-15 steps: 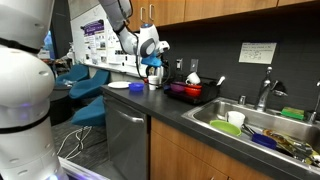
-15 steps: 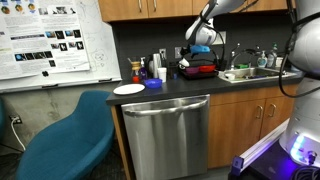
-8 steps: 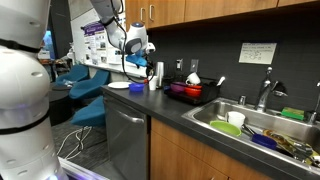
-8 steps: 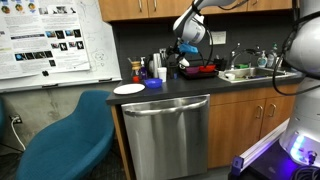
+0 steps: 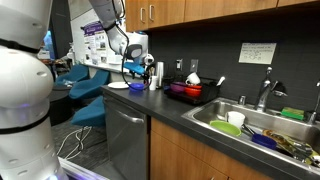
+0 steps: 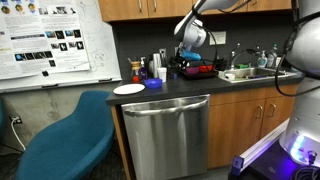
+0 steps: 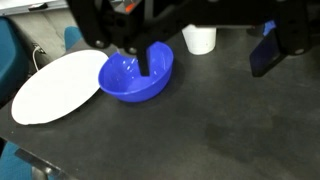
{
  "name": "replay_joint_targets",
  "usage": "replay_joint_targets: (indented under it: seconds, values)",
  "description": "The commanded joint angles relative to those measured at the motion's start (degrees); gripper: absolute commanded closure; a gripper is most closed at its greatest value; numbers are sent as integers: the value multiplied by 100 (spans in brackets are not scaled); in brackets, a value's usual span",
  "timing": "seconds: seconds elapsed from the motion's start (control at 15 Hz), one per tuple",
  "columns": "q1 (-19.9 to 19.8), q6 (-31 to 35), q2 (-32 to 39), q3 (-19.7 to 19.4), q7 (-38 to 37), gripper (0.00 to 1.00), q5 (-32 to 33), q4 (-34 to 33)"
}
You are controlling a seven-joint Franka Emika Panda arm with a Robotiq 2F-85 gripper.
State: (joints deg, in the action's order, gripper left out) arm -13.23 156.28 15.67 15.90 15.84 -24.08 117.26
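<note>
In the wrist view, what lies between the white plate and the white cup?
The blue bowl lies between the white plate and the white cup, close against the plate's edge, as the wrist view shows.

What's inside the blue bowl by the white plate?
The bowl looks empty where its inside shows, just shiny blue. A finger of the open gripper covers part of the far side, so that bit is hidden.

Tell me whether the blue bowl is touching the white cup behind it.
Apart. The wrist view shows a strip of dark counter between the rim of the blue bowl and the white cup.
</note>
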Motion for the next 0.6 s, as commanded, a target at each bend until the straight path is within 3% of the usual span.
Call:
replay_joint_targets:
  seconds: [0.0,0.53]
  values:
    - [366,-368,254,-275,8,0,-24,-233]
    - [910,-152,1073,-251,132,0,299,-952]
